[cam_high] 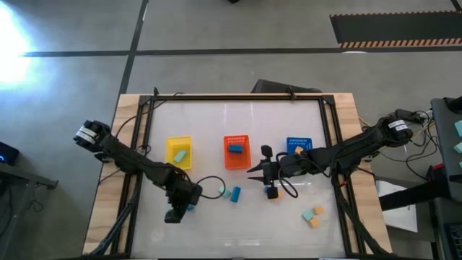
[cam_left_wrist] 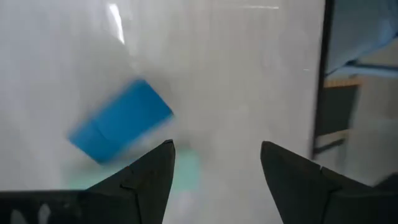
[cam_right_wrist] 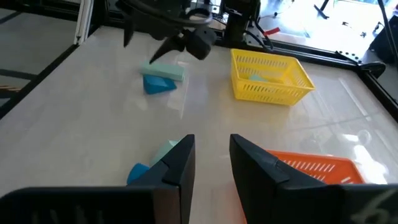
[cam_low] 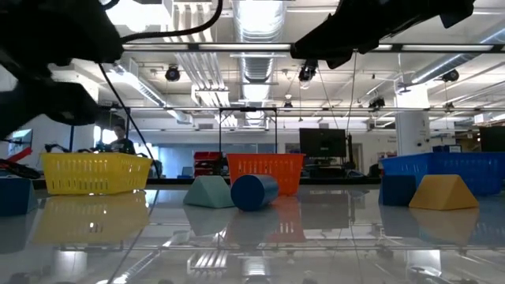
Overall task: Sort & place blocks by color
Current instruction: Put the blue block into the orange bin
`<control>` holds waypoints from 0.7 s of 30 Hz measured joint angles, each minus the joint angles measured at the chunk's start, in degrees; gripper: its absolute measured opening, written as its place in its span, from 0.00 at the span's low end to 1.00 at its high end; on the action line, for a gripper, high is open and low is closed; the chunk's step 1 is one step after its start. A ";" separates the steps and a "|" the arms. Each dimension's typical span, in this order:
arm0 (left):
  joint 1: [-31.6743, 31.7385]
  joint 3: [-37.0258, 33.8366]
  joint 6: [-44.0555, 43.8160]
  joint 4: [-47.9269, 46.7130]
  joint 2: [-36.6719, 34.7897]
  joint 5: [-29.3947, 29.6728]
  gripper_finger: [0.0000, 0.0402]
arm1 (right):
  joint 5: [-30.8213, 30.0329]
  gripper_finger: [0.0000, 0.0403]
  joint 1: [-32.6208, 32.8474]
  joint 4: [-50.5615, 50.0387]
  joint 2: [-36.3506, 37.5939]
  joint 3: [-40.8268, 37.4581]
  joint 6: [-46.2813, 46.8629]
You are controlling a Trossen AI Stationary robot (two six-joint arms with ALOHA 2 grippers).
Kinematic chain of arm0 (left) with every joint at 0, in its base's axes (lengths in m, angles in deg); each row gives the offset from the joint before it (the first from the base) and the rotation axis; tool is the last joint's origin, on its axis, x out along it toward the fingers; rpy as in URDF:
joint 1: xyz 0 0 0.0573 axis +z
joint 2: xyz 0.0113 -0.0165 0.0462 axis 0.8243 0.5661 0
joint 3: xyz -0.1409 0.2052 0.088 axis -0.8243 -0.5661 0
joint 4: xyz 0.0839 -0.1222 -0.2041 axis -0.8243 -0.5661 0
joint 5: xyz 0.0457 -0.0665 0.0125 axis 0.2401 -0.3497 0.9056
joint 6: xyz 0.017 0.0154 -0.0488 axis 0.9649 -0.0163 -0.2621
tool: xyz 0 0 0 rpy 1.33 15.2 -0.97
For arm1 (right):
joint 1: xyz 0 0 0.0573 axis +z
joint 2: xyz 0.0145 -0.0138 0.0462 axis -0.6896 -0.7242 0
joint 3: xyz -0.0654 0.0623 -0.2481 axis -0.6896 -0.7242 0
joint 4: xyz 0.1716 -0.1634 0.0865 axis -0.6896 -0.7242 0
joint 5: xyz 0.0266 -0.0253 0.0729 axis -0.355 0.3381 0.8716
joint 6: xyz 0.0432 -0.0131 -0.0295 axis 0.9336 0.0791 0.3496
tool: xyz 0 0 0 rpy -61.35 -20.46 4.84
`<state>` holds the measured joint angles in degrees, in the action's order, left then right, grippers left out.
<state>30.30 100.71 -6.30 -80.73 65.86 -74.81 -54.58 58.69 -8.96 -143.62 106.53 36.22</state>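
1. Across the white surface (cam_high: 238, 217), three slotted baskets stand in a row: a yellow basket (cam_high: 179, 152), an orange basket (cam_high: 235, 152) and a blue basket (cam_high: 298, 145); the yellow one holds a pale teal block (cam_high: 180, 154) and the orange one a blue block (cam_high: 235, 149), so by colour the sorting looks, on this evidence, only partly done and not clearly matched.

2. Near the front left, the left gripper (cam_high: 175, 214) hangs low with its jaws spread wide and empty; its wrist view shows a blue block (cam_left_wrist: 119, 129) lying on the surface just beyond the fingers, with something pale teal beside it.

3. At centre, the right gripper (cam_high: 268, 189) reaches in between the orange and blue baskets; an orange block (cam_high: 272, 192) sits beneath its body in the high view; the jaws stand narrowly apart in the wrist view, and they grip nothing.

4. Still loose on the surface: a teal and blue pair (cam_high: 231, 193) between the two grippers, and a teal and orange cluster (cam_high: 312, 216) near the front right; the low view shows further shapes, among them a blue cylinder (cam_low: 254, 192) and a yellow-orange wedge (cam_low: 442, 192).

5. Judged from this, most of the blocks remain to be carried to the baskets; the task looks well short of halfway.
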 joint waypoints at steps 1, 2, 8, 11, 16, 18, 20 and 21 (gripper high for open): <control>0.01 -0.08 2.42 0.39 0.06 1.20 0.55 | 0.00 0.22 0.00 0.10 -0.02 0.00 0.08; 0.03 -0.15 4.67 0.24 0.08 2.40 0.55 | 0.00 0.22 0.00 0.35 -0.02 0.00 0.29; -0.24 -0.28 16.78 -0.47 0.08 11.12 0.55 | 0.00 0.23 0.00 1.47 -0.04 0.00 0.57; -0.51 -0.28 21.11 -0.34 0.39 15.03 0.55 | -0.02 0.22 -0.10 1.47 -0.04 0.00 0.59; -1.24 -0.31 25.48 -0.43 1.28 16.04 0.55 | -0.04 0.22 -0.13 1.20 -0.04 0.00 0.61; -1.63 -0.31 26.65 -0.43 1.70 16.04 0.55 | -0.04 0.22 -0.13 1.22 -0.06 0.00 0.63; -2.06 -0.31 27.78 -0.36 2.30 16.04 0.55 | -0.04 0.23 -0.13 1.22 -0.06 0.00 0.63; -2.32 -0.31 28.53 -0.37 2.67 16.04 0.55 | -0.04 0.23 -0.13 1.19 -0.06 0.00 0.63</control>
<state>27.98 100.41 22.23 -81.10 68.54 -58.77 -54.62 58.56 -7.76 -143.68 106.53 36.85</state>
